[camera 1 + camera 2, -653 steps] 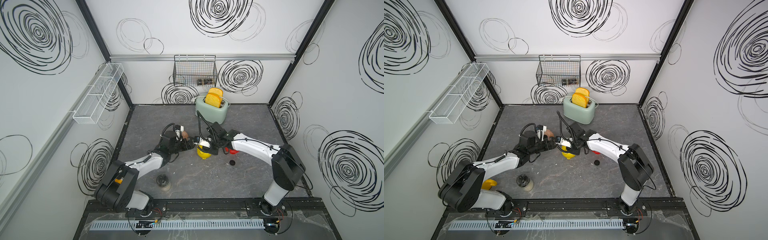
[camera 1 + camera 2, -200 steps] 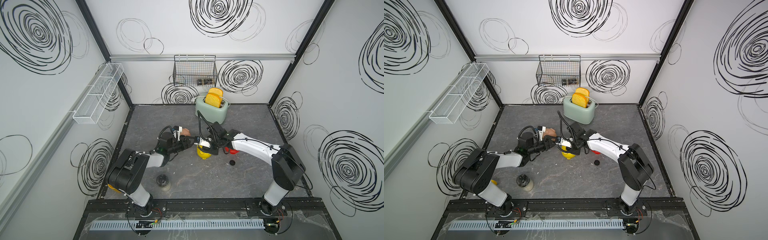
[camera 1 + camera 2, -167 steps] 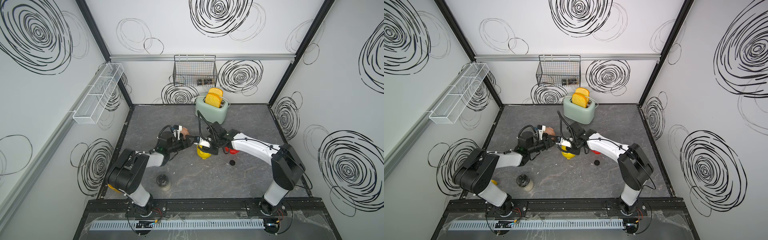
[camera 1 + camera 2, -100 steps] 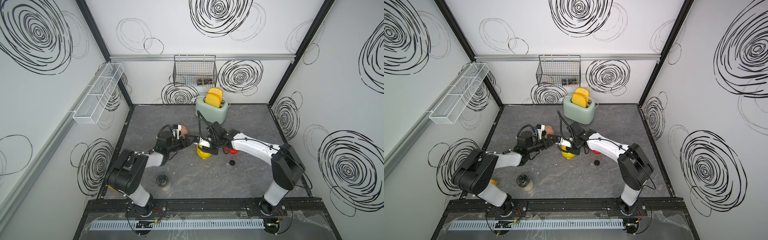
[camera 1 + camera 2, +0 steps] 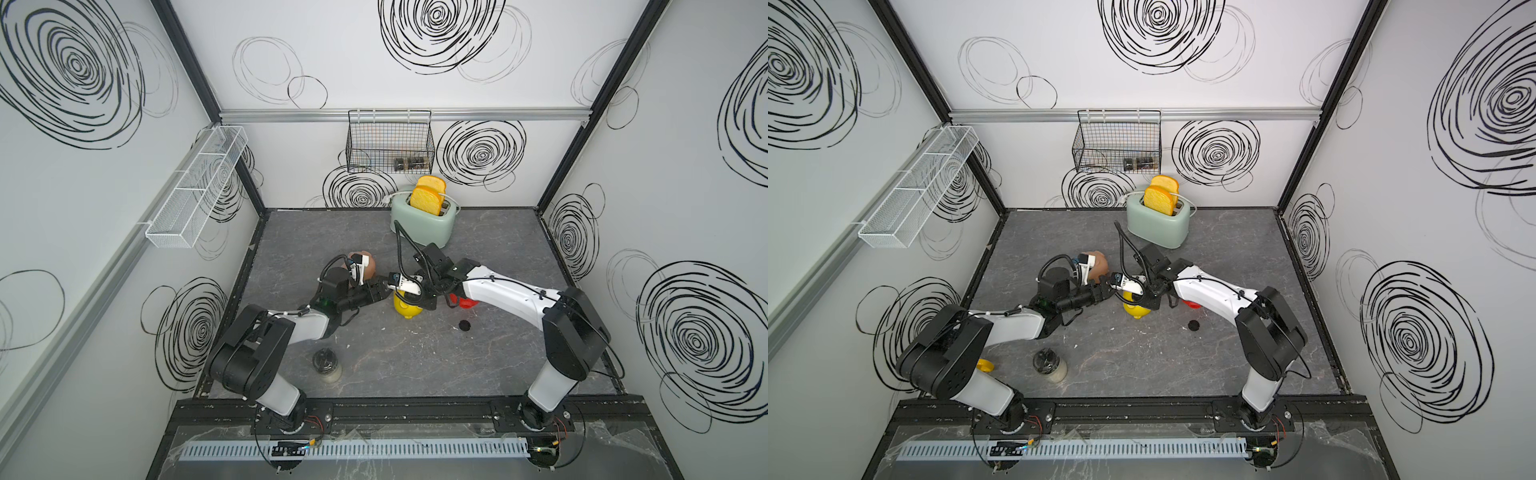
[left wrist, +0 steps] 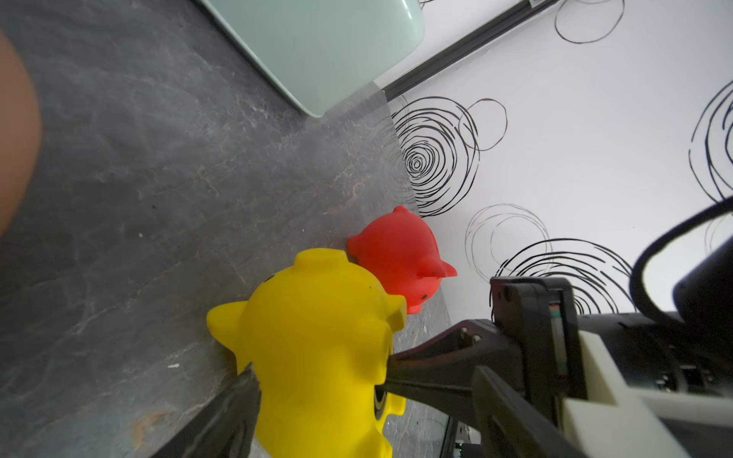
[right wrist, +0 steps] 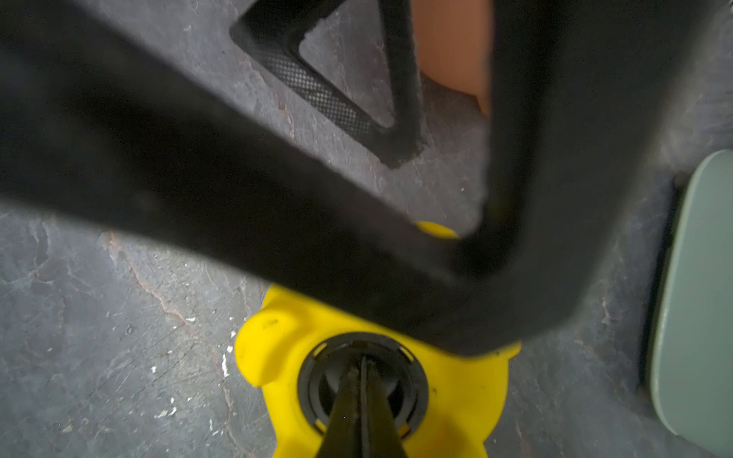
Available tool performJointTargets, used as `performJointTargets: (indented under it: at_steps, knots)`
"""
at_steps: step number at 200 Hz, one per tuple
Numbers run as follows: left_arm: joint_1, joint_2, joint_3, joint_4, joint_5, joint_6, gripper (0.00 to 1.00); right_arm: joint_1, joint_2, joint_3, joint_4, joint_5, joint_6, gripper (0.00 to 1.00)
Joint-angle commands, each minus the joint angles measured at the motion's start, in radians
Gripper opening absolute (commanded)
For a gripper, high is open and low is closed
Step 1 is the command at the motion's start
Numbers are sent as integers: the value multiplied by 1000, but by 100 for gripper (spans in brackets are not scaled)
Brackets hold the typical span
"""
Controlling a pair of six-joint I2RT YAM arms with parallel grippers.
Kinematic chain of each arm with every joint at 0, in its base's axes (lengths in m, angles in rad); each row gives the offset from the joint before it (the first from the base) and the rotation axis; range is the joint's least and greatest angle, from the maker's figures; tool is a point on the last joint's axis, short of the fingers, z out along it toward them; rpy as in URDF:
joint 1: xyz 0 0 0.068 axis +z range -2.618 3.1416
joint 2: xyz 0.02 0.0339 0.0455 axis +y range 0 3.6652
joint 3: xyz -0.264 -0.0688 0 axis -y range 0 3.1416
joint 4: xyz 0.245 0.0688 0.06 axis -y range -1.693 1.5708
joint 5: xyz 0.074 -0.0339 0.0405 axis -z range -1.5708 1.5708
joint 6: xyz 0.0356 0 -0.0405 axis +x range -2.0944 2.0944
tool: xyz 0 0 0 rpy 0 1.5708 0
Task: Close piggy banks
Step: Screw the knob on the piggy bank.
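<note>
In both top views I see the yellow pig (image 5: 409, 311) (image 5: 1138, 311) mid-table, belly up; the left claw (image 5: 383, 287) is close by at the side, the right claw (image 5: 417, 302) meets it from above; the red pig (image 5: 465, 300) lies just beside it under the right arm, the pink pig (image 5: 366, 266) by the left wrist. Left wrist view: a rounded, glossy yellow body with stubby bumps; the left claw is spread, both fingers clear of the pig. Right wrist view: the right claw is clenched, tips in the black plug (image 7: 313, 380) sitting in the belly hole.

The toaster (image 5: 419, 230) stands behind the piggy banks (image 5: 404, 308), the jar (image 5: 326, 365) before them, leftward.
</note>
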Motion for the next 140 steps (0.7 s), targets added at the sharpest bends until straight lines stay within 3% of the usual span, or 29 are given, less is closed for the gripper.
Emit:
performJointTargets:
  at_steps: [1,50,140]
  knots:
    - [-22,-4,-10,48,-4,13,87,3,39,-12,-77,-5,-11,0]
    - [-42,67,-28,165,21,-40,87,4,33,-14,-77,-6,-11,0]
    - [-57,142,-19,198,4,-45,87,4,41,-14,-77,-7,-11,0]
